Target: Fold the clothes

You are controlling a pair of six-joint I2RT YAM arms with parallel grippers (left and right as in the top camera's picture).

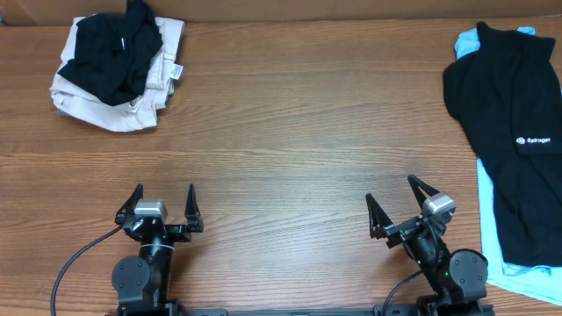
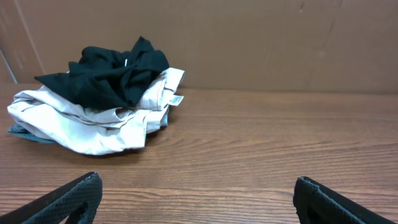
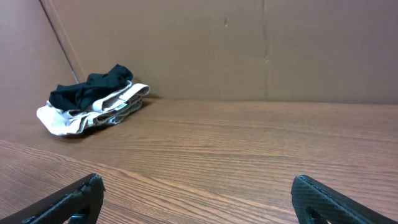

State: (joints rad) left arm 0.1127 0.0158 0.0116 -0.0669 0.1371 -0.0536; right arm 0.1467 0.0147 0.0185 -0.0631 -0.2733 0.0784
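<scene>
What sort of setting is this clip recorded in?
Probably a lab robot workstation, not a home: a wood-grain table backed by brown cardboard, with a crumpled clothes pile and a flat black garment laid on it.

Black shirt (image 1: 505,96); light-blue garment (image 1: 486,202); cream cloth (image 1: 105,110); brown table (image 1: 307,132).

Both arms sit folded low at the near edge of the tabletop (image 1: 290,132), well apart from each other. The left arm (image 1: 140,274) points its tool (image 1: 164,197) straight ahead, the 2 fingers (image 2: 73,198) spread wide with nothing between them. The right arm (image 1: 458,269) aims its tool (image 1: 391,191) ahead and slightly toward the left, its 2 fingers (image 3: 333,200) likewise spread wide and empty. Neither tool touches anything.
</scene>
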